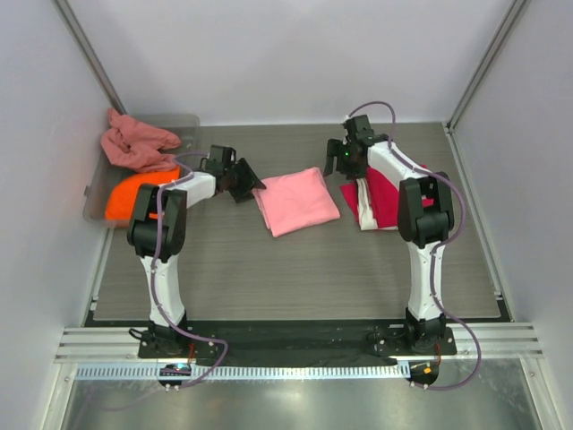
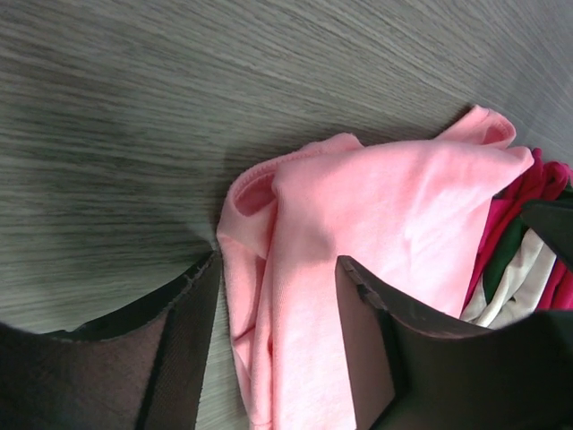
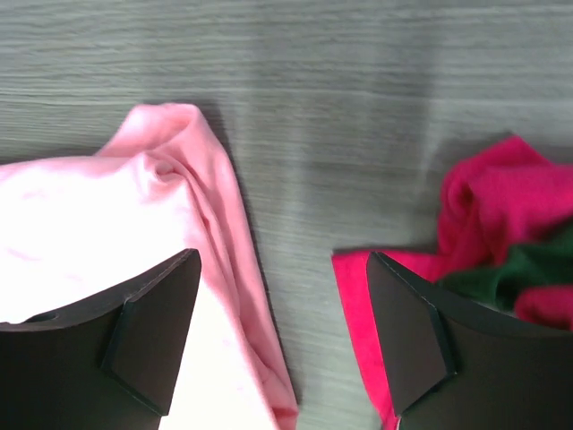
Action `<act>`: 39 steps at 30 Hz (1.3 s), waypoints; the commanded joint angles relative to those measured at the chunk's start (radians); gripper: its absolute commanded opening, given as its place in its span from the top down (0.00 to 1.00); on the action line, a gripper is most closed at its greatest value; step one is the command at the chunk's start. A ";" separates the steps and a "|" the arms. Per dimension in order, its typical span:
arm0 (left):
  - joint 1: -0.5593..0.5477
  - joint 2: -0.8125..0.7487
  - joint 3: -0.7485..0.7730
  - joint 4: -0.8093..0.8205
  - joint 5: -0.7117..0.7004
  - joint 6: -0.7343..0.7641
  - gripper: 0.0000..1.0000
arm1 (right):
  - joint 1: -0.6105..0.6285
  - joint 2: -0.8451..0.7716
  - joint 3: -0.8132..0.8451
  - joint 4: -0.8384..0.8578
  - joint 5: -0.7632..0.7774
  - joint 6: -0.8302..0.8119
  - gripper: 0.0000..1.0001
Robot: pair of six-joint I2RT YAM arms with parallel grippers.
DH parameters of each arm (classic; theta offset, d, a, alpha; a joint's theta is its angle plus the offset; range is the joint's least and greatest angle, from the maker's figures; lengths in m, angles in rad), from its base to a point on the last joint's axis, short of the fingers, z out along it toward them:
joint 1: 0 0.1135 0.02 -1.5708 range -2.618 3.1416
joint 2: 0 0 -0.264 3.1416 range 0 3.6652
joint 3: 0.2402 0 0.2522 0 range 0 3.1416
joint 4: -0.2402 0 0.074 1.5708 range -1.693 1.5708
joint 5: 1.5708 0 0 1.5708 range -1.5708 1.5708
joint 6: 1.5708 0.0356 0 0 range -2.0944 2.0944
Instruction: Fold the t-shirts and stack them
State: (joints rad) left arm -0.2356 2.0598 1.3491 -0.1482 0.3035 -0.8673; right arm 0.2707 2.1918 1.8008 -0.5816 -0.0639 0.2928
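The light pink t-shirt (image 1: 297,201) lies folded mid-table (image 1: 269,278). The left claw (image 2: 277,258) is spread wide at its left corner, empty. The right claw (image 3: 282,255) is also wide, over the bare strip beside the crimson, white and dark stack (image 1: 376,199). Far left is a grey tray (image 1: 186,124) with the dusty rose shirt (image 1: 134,143) and the orange shirt (image 1: 125,199).

Free: worktop (image 3: 304,161) strip is lying open between pink shirt (image 1: 297,201) and red stack (image 1: 383,199) | Blocking: tray (image 1: 175,119) is filling far-left corner
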 commanded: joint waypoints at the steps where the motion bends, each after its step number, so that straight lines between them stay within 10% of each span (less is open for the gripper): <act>1: -0.007 -0.046 -0.042 0.004 -0.038 0.002 0.42 | -0.030 -0.006 -0.015 0.152 -0.266 0.022 0.19; 21: -0.025 0.003 -0.016 0.026 -0.033 -0.004 0.55 | -0.010 0.200 0.091 0.166 -0.350 0.017 0.38; 27: -0.028 0.055 0.033 0.015 -0.070 -0.009 0.66 | 0.019 0.259 0.170 0.135 -0.281 0.019 0.58; 32: -0.037 0.069 0.051 0.042 -0.096 -0.002 1.00 | 0.044 0.258 0.230 0.124 -0.283 0.011 0.99; 39: -0.079 -0.091 -0.031 0.097 -0.129 0.027 1.00 | 0.048 -0.027 0.007 0.232 -0.220 0.003 0.99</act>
State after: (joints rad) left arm -0.2848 2.0811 1.3487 -0.0944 0.2165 -0.8757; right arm 0.3115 2.3505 1.8683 -0.3889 -0.3199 0.3107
